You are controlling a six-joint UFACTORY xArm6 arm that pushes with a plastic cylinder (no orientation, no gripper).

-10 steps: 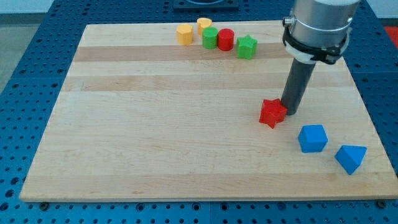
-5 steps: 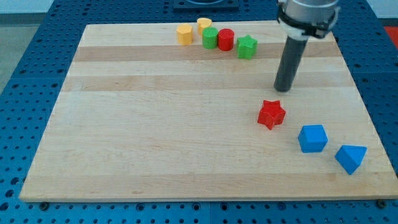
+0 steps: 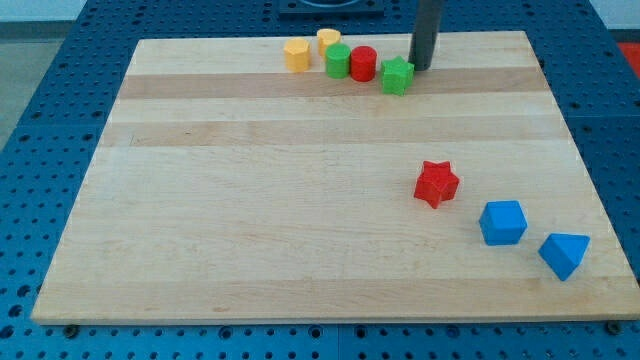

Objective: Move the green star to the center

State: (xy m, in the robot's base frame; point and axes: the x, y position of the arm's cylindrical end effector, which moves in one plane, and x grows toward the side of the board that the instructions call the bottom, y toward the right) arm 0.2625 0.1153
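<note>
The green star (image 3: 397,75) lies near the view's top edge of the wooden board (image 3: 250,200), right of centre. My tip (image 3: 421,68) stands just to the star's upper right, close to it or touching it; I cannot tell which. The rod rises out of the view's top. The star is the rightmost of a row of blocks.
Left of the star sit a red cylinder (image 3: 362,63), a green cylinder (image 3: 338,60) and two yellow blocks (image 3: 297,54) (image 3: 328,41). A red star (image 3: 437,183) lies right of centre. A blue cube (image 3: 502,222) and a blue wedge-like block (image 3: 564,254) lie at the lower right.
My tip has moved from beside the red star toward the view's top and left, ending beside the green star. No block has visibly moved.
</note>
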